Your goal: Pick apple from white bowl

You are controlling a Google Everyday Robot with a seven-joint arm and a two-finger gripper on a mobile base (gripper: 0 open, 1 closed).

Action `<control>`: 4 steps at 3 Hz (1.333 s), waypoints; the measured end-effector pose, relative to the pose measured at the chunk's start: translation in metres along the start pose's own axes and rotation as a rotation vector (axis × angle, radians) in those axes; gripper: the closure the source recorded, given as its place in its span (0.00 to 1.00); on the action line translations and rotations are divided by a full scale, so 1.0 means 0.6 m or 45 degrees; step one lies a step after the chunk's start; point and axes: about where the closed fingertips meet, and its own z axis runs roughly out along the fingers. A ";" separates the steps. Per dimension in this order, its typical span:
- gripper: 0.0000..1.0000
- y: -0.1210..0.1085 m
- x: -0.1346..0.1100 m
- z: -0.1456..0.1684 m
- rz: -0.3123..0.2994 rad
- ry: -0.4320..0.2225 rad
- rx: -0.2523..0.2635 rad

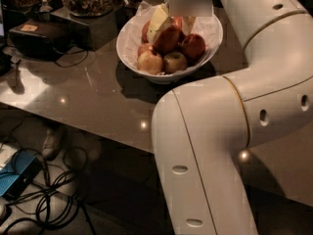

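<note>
Over the bowl, a grasp that could slip

At the far side of the table [93,94], the gripper [172,29] hangs inside the white bowl [126,50]. Its two pale fingers [158,23] are spread apart on either side of the apple [168,38]. It holds nothing that I can make out, and I cannot tell whether either finger touches the skin. The apple sits at the top of the heap, towards the back of the bowl. It is pressed against another red apple [194,45] and lies above the paler apples [150,61] at the front.

Crowding is the main risk, I judge. A finger landing on a neighbour rather than beside the target could shove the heap and roll fruit over the low rim. The round, smooth skin may squirt out if the fingers close off centre. The crinkled paper lining [134,31] could catch a fingertip and lift with it. A hard push on one side might tip the shallow bowl.
</note>
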 end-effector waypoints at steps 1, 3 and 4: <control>0.27 0.000 0.005 0.003 0.024 0.014 -0.012; 0.69 0.000 0.005 0.003 0.024 0.013 -0.011; 0.92 0.000 0.005 0.003 0.024 0.013 -0.011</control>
